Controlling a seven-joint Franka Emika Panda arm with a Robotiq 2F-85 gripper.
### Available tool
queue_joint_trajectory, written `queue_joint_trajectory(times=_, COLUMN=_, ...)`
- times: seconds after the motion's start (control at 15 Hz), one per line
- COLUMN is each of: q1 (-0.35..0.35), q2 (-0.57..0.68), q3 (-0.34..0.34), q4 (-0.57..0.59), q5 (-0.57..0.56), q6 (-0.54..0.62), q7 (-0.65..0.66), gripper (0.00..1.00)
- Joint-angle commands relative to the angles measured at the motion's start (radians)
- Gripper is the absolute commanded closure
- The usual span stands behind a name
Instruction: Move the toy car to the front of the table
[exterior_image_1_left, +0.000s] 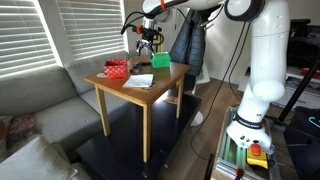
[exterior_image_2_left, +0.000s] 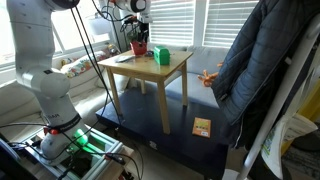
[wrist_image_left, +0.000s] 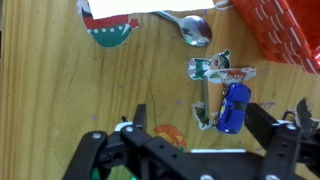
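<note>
Stage: pre-grasp | we see the gripper (wrist_image_left: 221, 112) spread wide and holding nothing, with the blue toy car (wrist_image_left: 235, 105) between its fingers, lower right of the wrist view | car rests on the table (wrist_image_left: 60, 100), not yet lifted | left, we judge: grasp it and carry it to the front.

The table (wrist_image_left: 50, 100) top is wood with visible grain and a smooth satin finish. The toy car (wrist_image_left: 235, 108) body is glossy blue. The spoon (wrist_image_left: 195, 30) is polished, reflective metal. The red basket (wrist_image_left: 285, 30) appears to be perforated plastic. The gripper (wrist_image_left: 220, 118) housing is matt black. The arm (exterior_image_1_left: 265, 50) casing is smooth, glossy white.
</note>
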Motion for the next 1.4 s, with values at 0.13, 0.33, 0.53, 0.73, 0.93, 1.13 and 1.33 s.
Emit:
queue_joint_trajectory(times=0.13, q1=-0.008, q2=0.088, q3=-0.002, q4=0.116, q5=-0.015, q6=-0.020, q7=0.167, gripper=0.00)
queue_joint_trajectory(times=0.33, q1=-0.007, q2=0.149, q3=-0.004, q4=0.191, q5=-0.032, q6=-0.035, q7=0.257, gripper=0.00)
queue_joint_trajectory(times=0.53, q1=-0.005, q2=0.205, q3=-0.001, q4=0.248, q5=-0.035, q6=-0.024, q7=0.312, gripper=0.00)
queue_joint_trajectory(times=0.73, q1=-0.007, q2=0.256, q3=0.005, q4=0.300, q5=-0.032, q6=-0.014, q7=0.327, gripper=0.00)
queue_joint_trajectory(times=0.93, q1=-0.010, q2=0.301, q3=0.009, q4=0.348, q5=-0.031, q6=-0.028, q7=0.328, gripper=0.00)
queue_joint_trajectory(times=1.13, q1=-0.011, q2=0.336, q3=0.012, q4=0.386, q5=-0.033, q6=-0.049, q7=0.321, gripper=0.00)
queue_joint_trajectory(times=1.33, q1=-0.012, q2=0.363, q3=0.015, q4=0.423, q5=-0.031, q6=-0.073, q7=0.319, gripper=0.01)
